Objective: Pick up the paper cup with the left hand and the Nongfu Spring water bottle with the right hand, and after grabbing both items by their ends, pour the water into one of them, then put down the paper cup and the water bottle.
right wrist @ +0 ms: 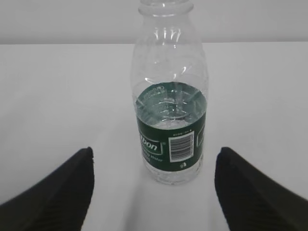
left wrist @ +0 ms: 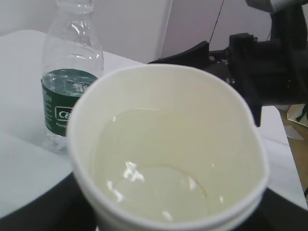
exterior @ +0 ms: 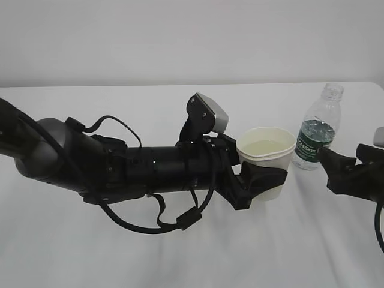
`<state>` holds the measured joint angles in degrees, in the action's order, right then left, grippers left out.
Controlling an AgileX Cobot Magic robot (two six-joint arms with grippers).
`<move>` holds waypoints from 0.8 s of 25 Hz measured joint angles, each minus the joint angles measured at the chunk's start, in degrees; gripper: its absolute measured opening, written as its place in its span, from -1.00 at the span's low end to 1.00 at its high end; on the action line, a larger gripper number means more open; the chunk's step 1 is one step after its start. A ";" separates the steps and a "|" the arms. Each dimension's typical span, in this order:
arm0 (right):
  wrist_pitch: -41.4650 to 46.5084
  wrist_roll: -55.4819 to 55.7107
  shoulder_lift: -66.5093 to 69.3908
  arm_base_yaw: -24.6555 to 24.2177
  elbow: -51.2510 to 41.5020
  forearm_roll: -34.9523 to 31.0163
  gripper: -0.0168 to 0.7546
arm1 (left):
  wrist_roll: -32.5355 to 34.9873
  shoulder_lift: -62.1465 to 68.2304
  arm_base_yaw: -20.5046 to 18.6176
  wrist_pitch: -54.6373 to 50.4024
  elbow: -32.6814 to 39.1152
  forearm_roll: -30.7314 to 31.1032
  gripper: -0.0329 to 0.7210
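One rolled-rim paper cup (exterior: 266,157), ribbed clear bottle (exterior: 317,129)

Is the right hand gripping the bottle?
No: in the right wrist view the bottle stands on the table, clear of both fingers of the open right hand.

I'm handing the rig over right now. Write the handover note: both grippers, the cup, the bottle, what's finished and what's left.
Left gripper: closed around the paper cup, holding it upright.
Right gripper: open, holding nothing, with the water bottle standing upright on the table just ahead of it.
Water: in the cup; the bottle looks empty or nearly so.
Done: pour made, bottle set down and released.
Left: whether the cup's base already touches the table is unclear; set it down if not, open the left gripper, and pull both arms back.
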<state>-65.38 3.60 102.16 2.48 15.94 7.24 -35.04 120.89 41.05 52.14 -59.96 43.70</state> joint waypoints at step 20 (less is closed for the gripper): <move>0.00 1.01 -15.63 0.00 -12.62 1.06 0.58 | 3.46 0.00 0.00 0.43 0.00 -8.90 0.36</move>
<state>-65.38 4.61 86.54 2.48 3.32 8.30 -31.58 120.89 41.05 52.57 -59.96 34.80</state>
